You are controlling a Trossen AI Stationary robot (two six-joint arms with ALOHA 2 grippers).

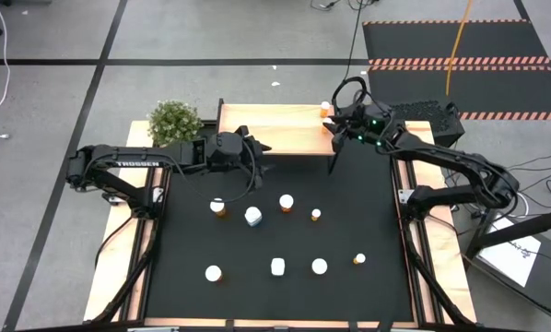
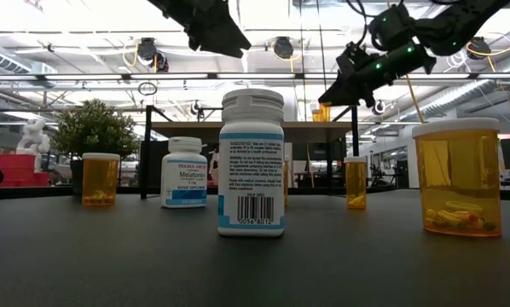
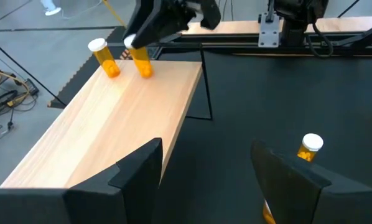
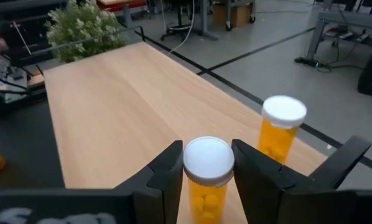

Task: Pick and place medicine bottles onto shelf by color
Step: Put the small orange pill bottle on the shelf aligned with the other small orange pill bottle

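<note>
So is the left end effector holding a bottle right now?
No, the left end effector is open with nothing between its fingers, just the shelf edge ahead.

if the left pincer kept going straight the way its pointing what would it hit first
Probably nothing soon: the left pincer, open and empty, looks along the shelf, whose wood ahead is bare. Far down that line stand two orange bottles, one gripped by the right pincer. Depth is hard to judge.

Held orange bottle [image 4: 206,180] base cut off
</note>
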